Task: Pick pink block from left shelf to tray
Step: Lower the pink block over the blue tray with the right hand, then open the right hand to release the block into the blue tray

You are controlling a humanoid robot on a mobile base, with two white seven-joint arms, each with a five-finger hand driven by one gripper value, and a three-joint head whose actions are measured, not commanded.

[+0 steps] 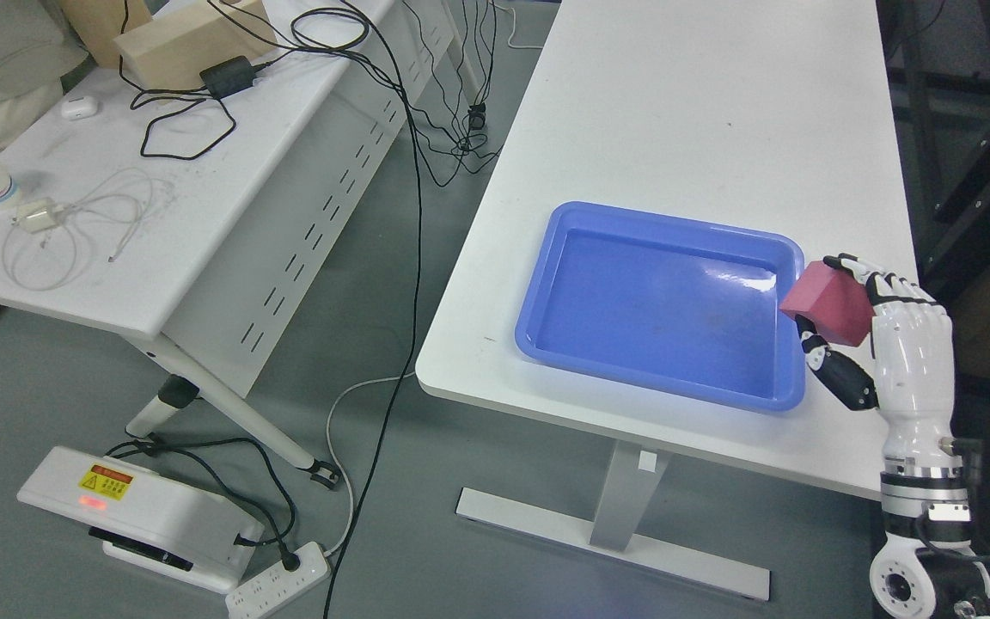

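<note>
I am standing over the white table (701, 112), which is carrying the blue tray (564, 258) near its front edge; the tray's floor is showing bare. My right hand (882, 331) is reaching in from the lower right, fingers clamped around the pink block (826, 303), thumb underneath. The block is hanging at the tray's right rim, partly over it, not yet inside. So I am judging the pick done and the carry nearly done; what is remaining is moving inward over the tray floor, lowering and letting go.
</note>
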